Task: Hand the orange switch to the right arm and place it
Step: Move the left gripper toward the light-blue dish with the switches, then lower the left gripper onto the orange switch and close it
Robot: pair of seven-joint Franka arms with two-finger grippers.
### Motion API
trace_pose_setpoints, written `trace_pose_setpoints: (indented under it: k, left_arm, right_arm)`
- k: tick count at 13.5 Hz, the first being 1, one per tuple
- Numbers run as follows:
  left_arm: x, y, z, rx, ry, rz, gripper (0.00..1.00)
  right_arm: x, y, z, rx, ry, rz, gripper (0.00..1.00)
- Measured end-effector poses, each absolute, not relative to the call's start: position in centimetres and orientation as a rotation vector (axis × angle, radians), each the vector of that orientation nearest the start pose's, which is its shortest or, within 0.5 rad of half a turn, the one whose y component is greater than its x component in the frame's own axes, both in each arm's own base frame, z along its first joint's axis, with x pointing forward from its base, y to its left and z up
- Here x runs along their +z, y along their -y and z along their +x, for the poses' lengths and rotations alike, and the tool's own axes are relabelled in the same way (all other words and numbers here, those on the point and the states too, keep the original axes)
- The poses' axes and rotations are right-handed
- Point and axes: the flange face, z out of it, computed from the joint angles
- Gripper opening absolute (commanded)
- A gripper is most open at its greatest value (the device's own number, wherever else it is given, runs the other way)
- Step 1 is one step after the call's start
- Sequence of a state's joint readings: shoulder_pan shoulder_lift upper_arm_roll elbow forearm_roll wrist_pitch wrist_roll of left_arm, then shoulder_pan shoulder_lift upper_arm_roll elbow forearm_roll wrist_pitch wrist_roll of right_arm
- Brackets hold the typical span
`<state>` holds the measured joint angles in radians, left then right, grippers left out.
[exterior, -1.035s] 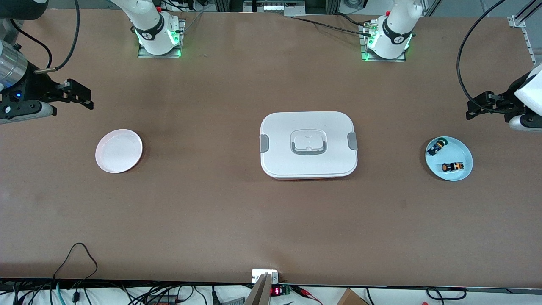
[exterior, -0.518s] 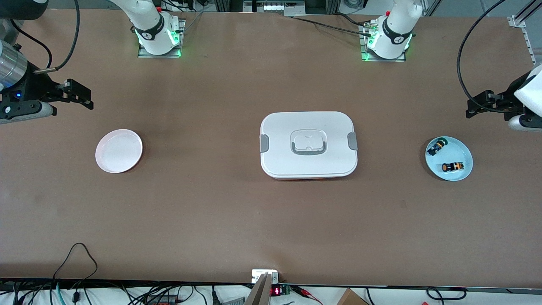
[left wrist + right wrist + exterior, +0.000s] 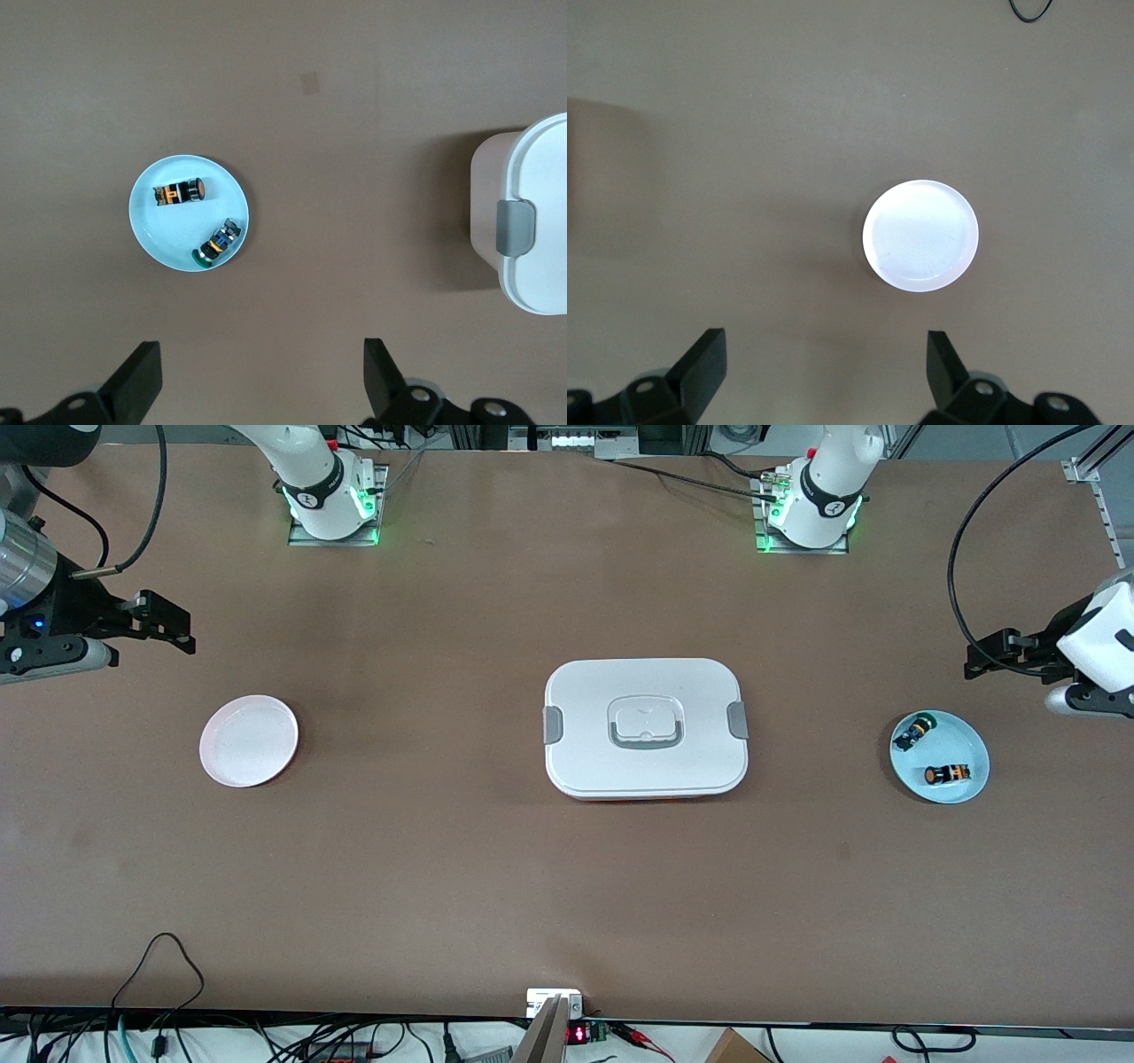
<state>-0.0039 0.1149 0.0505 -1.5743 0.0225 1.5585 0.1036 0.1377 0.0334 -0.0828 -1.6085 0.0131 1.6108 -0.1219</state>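
The orange switch (image 3: 946, 774) lies on its side in a light blue plate (image 3: 966, 735) toward the left arm's end of the table; it also shows in the left wrist view (image 3: 180, 191). A green-capped switch (image 3: 913, 732) lies beside it in the same plate. My left gripper (image 3: 982, 655) is open and empty, up in the air beside the blue plate (image 3: 146, 226); its open span shows in the left wrist view (image 3: 263, 372). My right gripper (image 3: 168, 627) is open and empty, up in the air near a white plate (image 3: 249, 740); its open span shows in the right wrist view (image 3: 827, 367).
A white lidded box (image 3: 645, 728) with grey clasps stands in the middle of the table; its edge shows in the left wrist view (image 3: 532, 230). The white plate (image 3: 920, 235) holds nothing. Cables hang at the table's near edge.
My left gripper has shifted a little toward the table's middle and nearer to the blue plate. The right arm has not moved.
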Motion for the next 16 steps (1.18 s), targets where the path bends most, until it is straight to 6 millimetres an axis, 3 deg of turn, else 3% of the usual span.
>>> trace_pose_setpoints:
  k: [4, 9, 11, 14, 16]
  left_arm:
    - [52.3, -4.6, 59.2, 0.296, -0.044, -3.113, 1.0]
    - [50.1, -7.3, 59.4, 0.366, 0.024, -3.113, 1.0]
    - [47.6, -8.5, 59.4, 0.431, 0.055, -3.109, 1.0]
    - [42.5, -10.3, 59.1, 0.554, 0.099, -3.099, 1.0]
    - [39.0, -11.8, 59.2, 0.545, 0.132, -3.101, 1.0]
  right_arm:
    - [59.1, -3.3, 56.6, 0.048, 0.275, -3.118, 1.0]
    - [59.1, -3.3, 56.6, 0.048, 0.275, -3.118, 1.0]
    - [59.1, -3.3, 56.6, 0.048, 0.275, -3.118, 1.0]
    - [59.1, -3.3, 56.5, 0.048, 0.275, -3.118, 1.0]
    - [59.1, -3.3, 56.5, 0.048, 0.275, -3.118, 1.0]
